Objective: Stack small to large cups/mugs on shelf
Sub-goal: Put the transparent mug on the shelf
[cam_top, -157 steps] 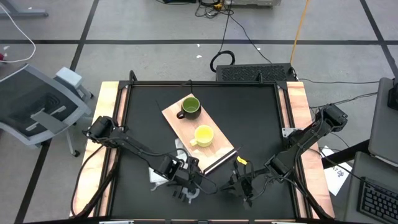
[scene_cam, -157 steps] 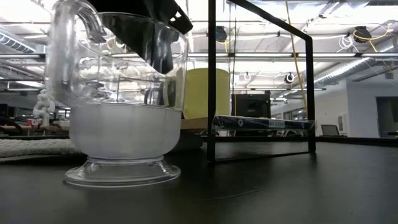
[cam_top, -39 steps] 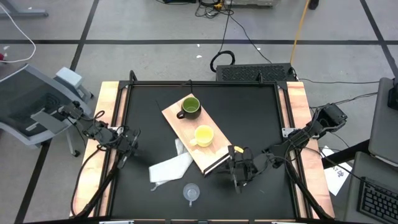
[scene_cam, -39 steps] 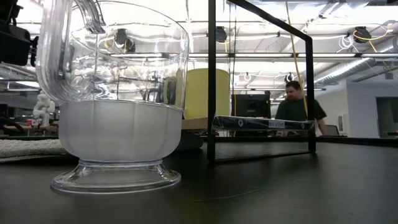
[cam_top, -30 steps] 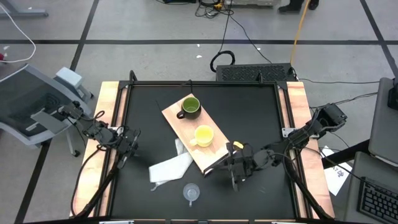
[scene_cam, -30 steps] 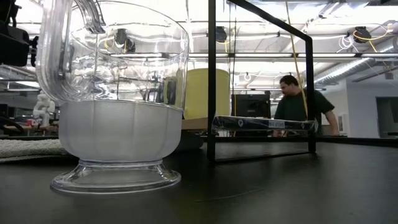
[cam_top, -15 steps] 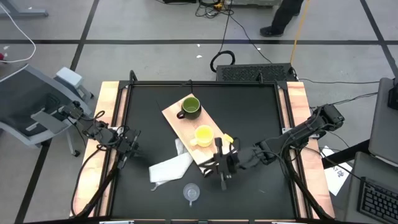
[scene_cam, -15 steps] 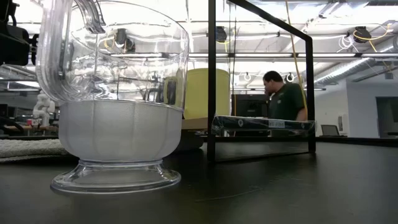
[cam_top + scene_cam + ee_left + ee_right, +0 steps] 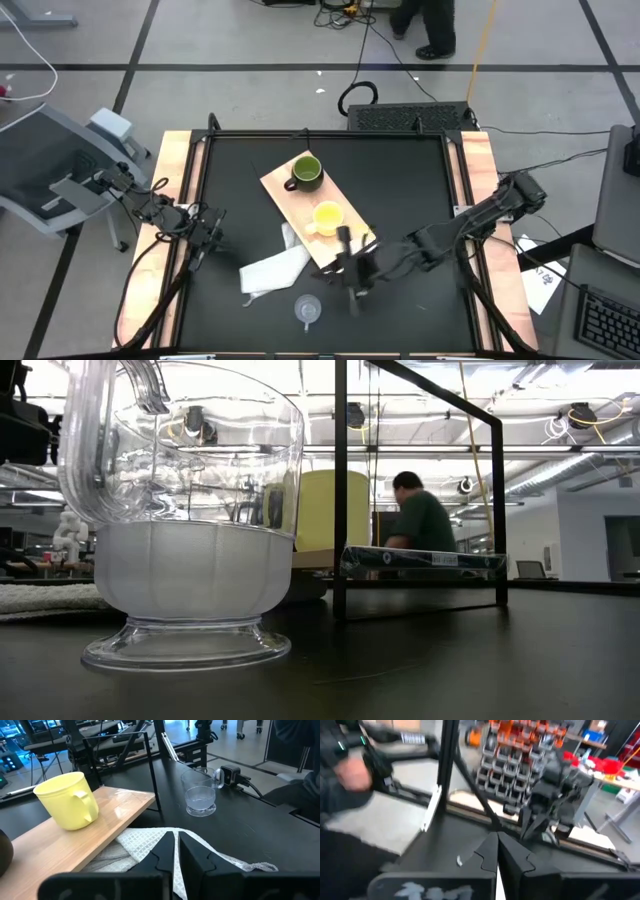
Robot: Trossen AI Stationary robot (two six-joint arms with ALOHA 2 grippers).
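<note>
clear cup (image 9: 308, 311): a transparent, ribbed, footed plastic vessel with a moulded handle is seen upright on the black tabletop (image 9: 400, 190), nearest the front edge, apart from the board. In the low view (image 9: 185, 520) it fills the left side, and a frosted lower half and a flared base are shown there, which are not made out from above.
white cloth (image 9: 272, 268): a woven, mesh-textured sheet is seen lying crumpled, partly tucked under the board's near edge; its weave is shown in the left wrist view (image 9: 150, 845) and the low view.
right gripper (image 9: 352, 290): it is seen low over the table, just beside the board's dark end and near the clear cup; its fingers are pressed together and nothing is held.
shelf (image 9: 285, 190): a flat light-wood board is laid diagonally, its long axis running from far-left to near-right, the dark edge strip at the near-right end.
yellow mug (image 9: 326, 218): a glossy, round mug is stood upright on the board's near half, its handle turned to the left.
green mug (image 9: 305, 171): a dark olive mug is stood upright on the far half, its handle likewise to the left.
left gripper (image 9: 203, 236): it is parked at the table's left edge, fingers nearly touching with a thin slit between, empty.
person (image 9: 415, 515): seen beyond the table.
</note>
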